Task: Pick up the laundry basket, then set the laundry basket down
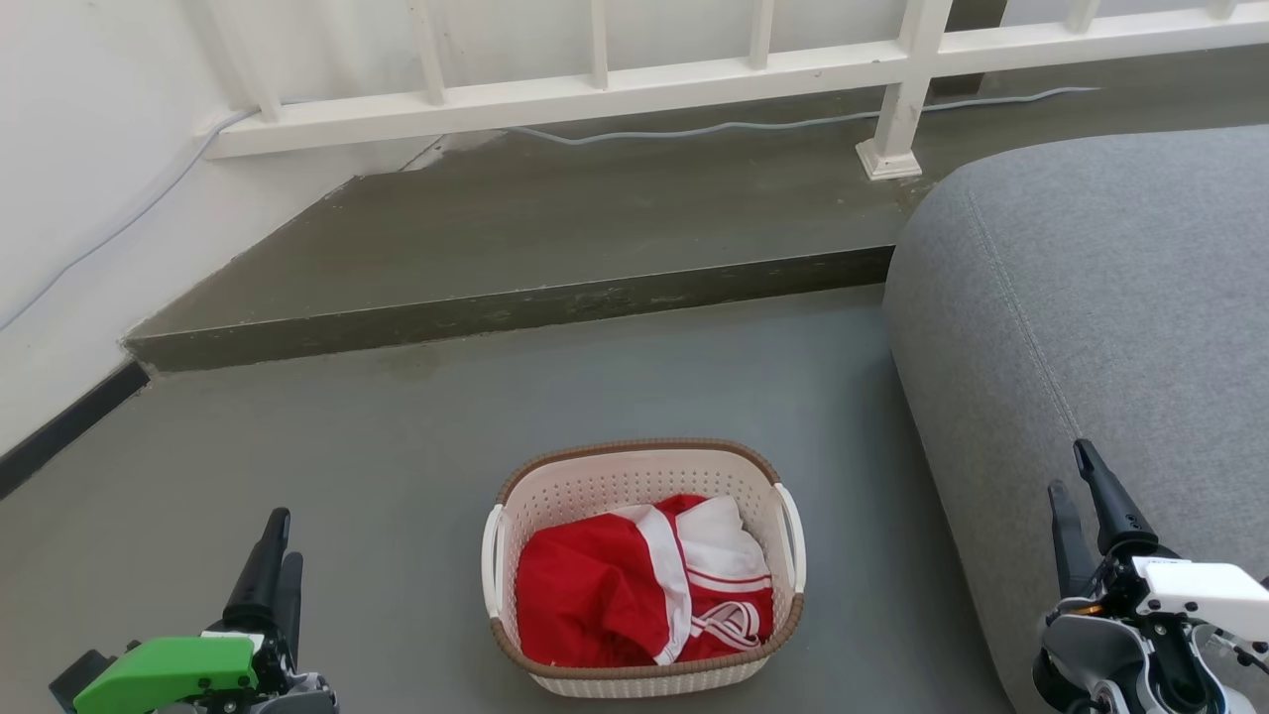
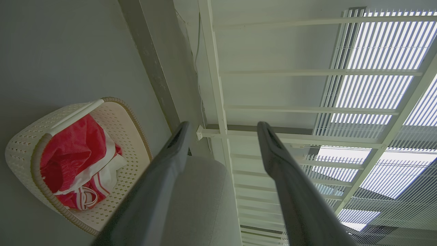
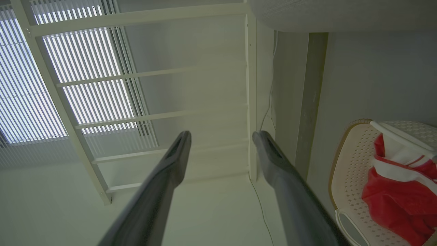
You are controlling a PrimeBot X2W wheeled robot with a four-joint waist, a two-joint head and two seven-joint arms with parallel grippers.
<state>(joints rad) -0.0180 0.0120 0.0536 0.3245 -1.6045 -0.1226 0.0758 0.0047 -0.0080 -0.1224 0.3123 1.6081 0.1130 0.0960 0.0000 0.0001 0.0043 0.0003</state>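
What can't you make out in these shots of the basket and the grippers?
1. Head view: the laundry basket floor, hidden under the red-and-white clothing.
2. Right wrist view: part of the laundry basket, cut off by the right edge.
3. Head view: the left gripper and right gripper, bases cut off by the bottom edge.
4. Head view: the grey sofa, cut off by the right edge.

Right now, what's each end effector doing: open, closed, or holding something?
The left end effector is open, holding nothing.
The right end effector is open, holding nothing.
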